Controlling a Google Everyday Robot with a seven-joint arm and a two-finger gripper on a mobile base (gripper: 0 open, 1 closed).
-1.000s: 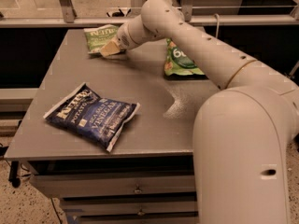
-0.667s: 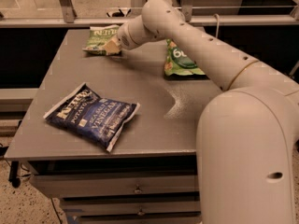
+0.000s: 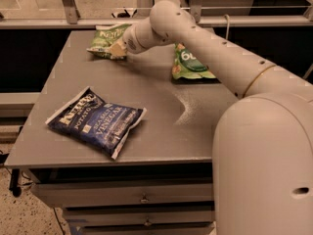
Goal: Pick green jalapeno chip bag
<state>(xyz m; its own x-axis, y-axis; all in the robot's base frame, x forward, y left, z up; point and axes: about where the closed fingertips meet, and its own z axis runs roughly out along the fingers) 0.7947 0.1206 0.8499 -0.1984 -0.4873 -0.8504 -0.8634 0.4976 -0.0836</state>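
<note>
The green jalapeno chip bag (image 3: pixel 101 38) is a small pale green bag with a white logo band. It lies at the far left of the grey table (image 3: pixel 161 106). My gripper (image 3: pixel 116 48) is at the bag's near right edge, reaching in from the right on the long white arm. It touches or overlaps the bag. The gripper's tip is partly hidden against the bag.
A larger navy-blue vinegar chip bag (image 3: pixel 95 120) lies at the near left of the table. A brighter green bag (image 3: pixel 190 62) lies at the far right, partly behind my arm. My white base fills the right foreground. Drawers sit below the table's front edge.
The gripper has stayed at the green bag's right edge, with only a slight shift. The bag has turned, its top shifting to the right. The other bags have not moved.
</note>
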